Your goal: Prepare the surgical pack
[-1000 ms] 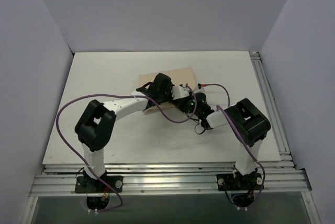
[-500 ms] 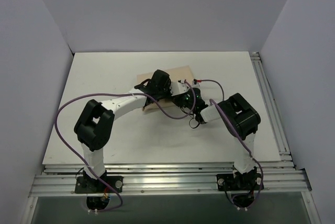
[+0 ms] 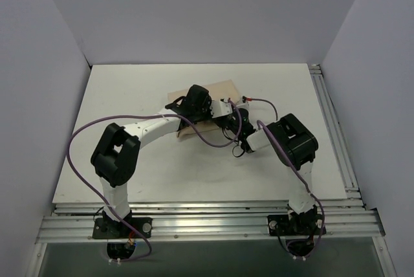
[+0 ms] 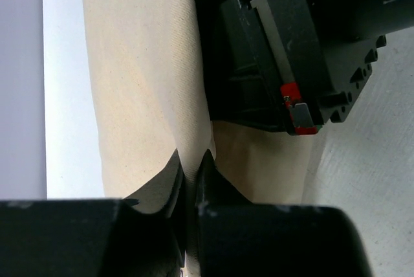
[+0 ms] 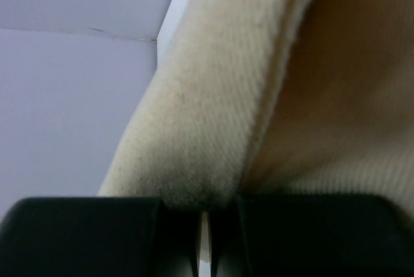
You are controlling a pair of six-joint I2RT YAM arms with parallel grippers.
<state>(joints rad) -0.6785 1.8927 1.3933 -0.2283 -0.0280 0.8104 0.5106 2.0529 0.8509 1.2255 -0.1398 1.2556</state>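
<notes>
I am pinching my left gripper (image 4: 189,177) down to a sliver on a raised fold of the surgical pack cloth (image 4: 136,63). The crease is rising right between my fingertips and running straight ahead of them. Just beyond those tips and slightly to their right, the black housing of my other wrist is hanging over the same cloth, close beside the fold. My right gripper (image 5: 204,238) is squeezing almost flat as well. A thick rolled edge of the tan fabric is coming out from between its fingers and arching away ahead and to the right. Farther out past both sets of fingers, the cloth is lying on the white table (image 3: 129,96), with its far corner showing beyond my wrists in the overhead view. I am counting one cloth and two grippers, both gripping it close together. My arms are covering most of the cloth from above, so I cannot tell what is lying on or inside it.
</notes>
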